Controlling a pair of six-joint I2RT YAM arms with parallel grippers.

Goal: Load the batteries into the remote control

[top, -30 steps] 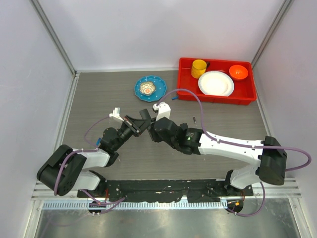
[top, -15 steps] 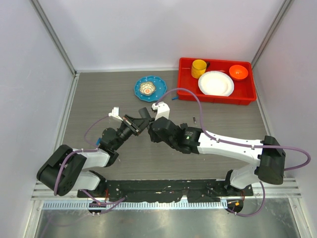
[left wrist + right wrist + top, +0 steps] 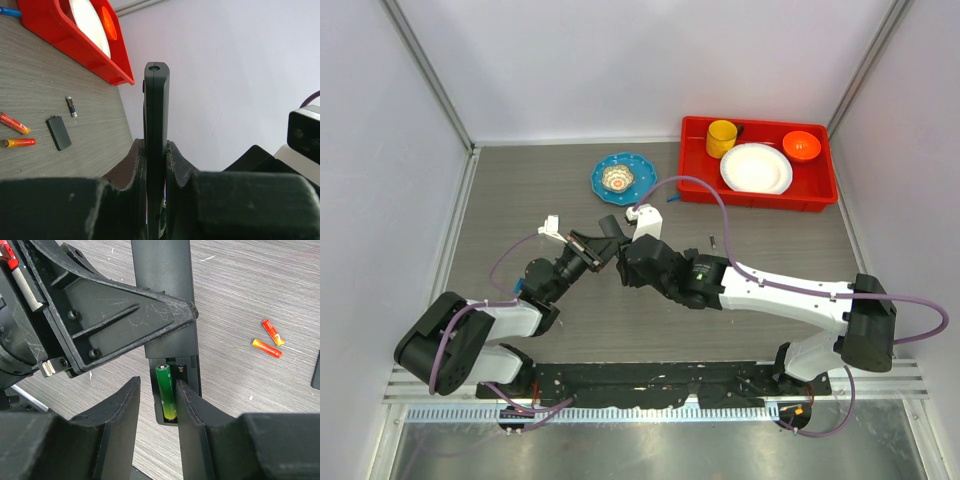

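Clamping the remote control [image 3: 162, 270], the left gripper [image 3: 156, 150] holds it before the right gripper [image 3: 157, 385], whose parted jaws straddle the green battery [image 3: 166, 399] seated lengthwise inside.

Grey table [image 3: 535, 185], red tray [image 3: 752, 201], blue plate [image 3: 601, 182], loose batteries [image 3: 18, 142]

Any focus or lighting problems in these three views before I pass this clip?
Top external: even light, soft shadows, no glare on the table. Left wrist: the near fingers are dark and soft; the remote is sharp. Right wrist: the fingers blur toward the bottom edge; the green battery is sharp.
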